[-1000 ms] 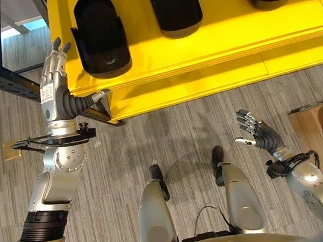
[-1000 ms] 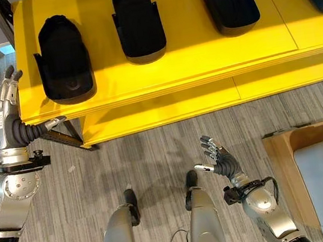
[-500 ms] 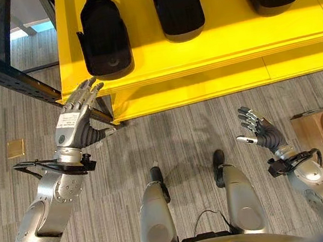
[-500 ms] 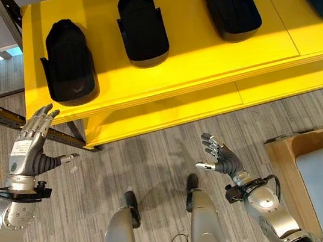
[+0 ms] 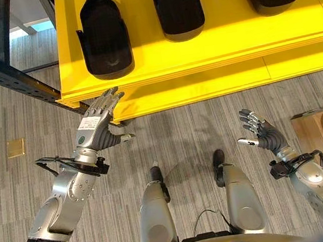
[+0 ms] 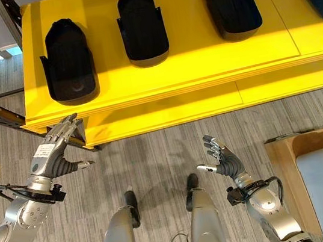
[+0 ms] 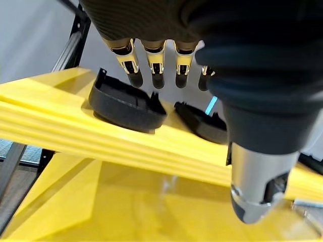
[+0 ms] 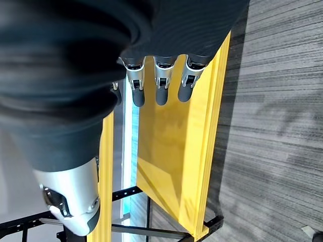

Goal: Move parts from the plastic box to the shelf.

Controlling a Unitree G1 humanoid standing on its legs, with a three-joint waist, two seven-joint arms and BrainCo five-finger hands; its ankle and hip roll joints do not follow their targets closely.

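left hand (image 5: 92,126) fingers (image 5: 111,95) spread, empty, just below shelf (image 5: 202,66) front edge.

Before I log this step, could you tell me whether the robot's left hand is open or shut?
Open: the left hand has straight, spread fingers holding nothing, just below the yellow shelf edge.

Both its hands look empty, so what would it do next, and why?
Probably turn right toward the box for another part. Both the left hand and the right hand are open and hold nothing, black parts already lie on the yellow shelf, and the box shows at the robot's right.
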